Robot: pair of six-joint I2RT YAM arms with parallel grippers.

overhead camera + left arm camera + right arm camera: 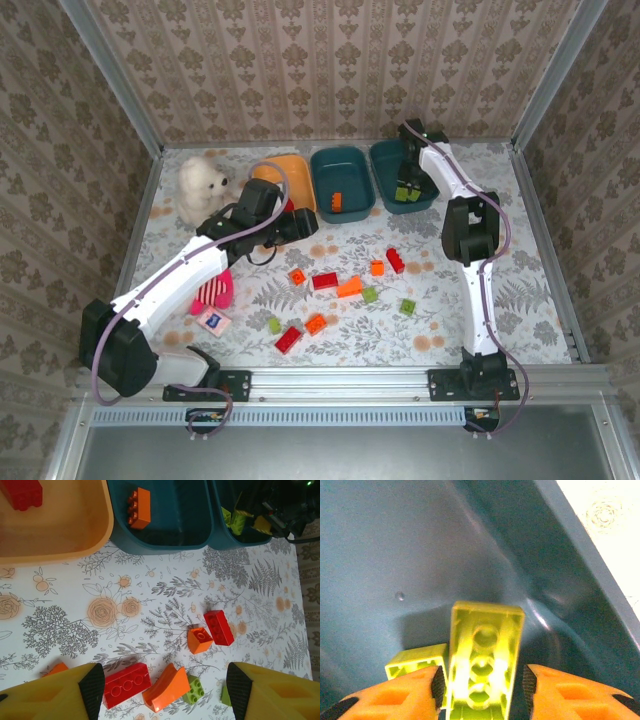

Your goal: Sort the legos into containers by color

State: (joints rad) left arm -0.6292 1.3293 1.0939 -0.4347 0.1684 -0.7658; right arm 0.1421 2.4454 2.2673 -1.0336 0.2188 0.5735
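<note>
right gripper (482, 685): jaws partly parted inside the right-hand teal tub (380, 545), flanking a long lime brick (485, 645) that lies upside down; a thin gap shows at each pad, so this brick appears not to be clamped. a second lime brick (415, 662) lies just beside it on the tub floor. left gripper (165, 690): jaws wide, holding nothing, hovering over the table (125, 580) above a loose cluster: a loose red brick (126, 684), an orange wedge (165, 694) and a small lime brick (194, 690) touching the wedge. farther out, the middle teal tub (175, 520) holds one orange brick (139, 507), and the orange tub (60, 525) holds a stowed red brick (20, 492). handling, as judged: the legos are light, rigid and smooth, hence apt to slip or pivot; pinch across two flat parallel side walls at mid-length, avoiding the studs and the wedge's slope
</note>
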